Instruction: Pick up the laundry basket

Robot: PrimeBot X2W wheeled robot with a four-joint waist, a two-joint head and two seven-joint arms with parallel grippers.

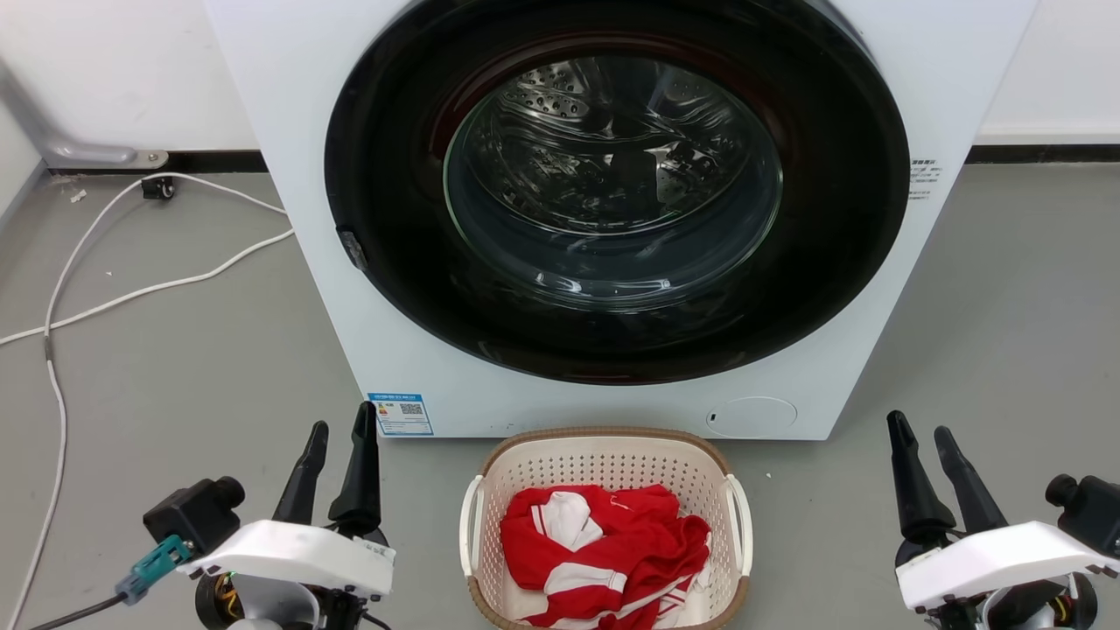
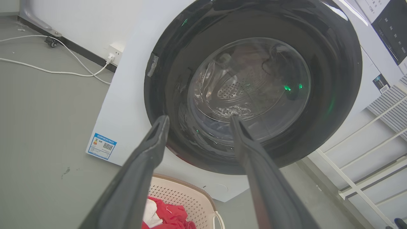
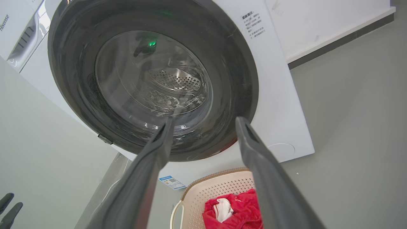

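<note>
My left gripper and right gripper are raised, fingers apart, holding nothing. Between them, well apart from each, is the laundry basket, on the floor just before the washer. I judge reach, grasp and lift all remain. Count: one basket, two handles, one red-and-white bundle, one washer.

Bright even light, soft shadows, glare on washer door, wrist views distorted
</note>
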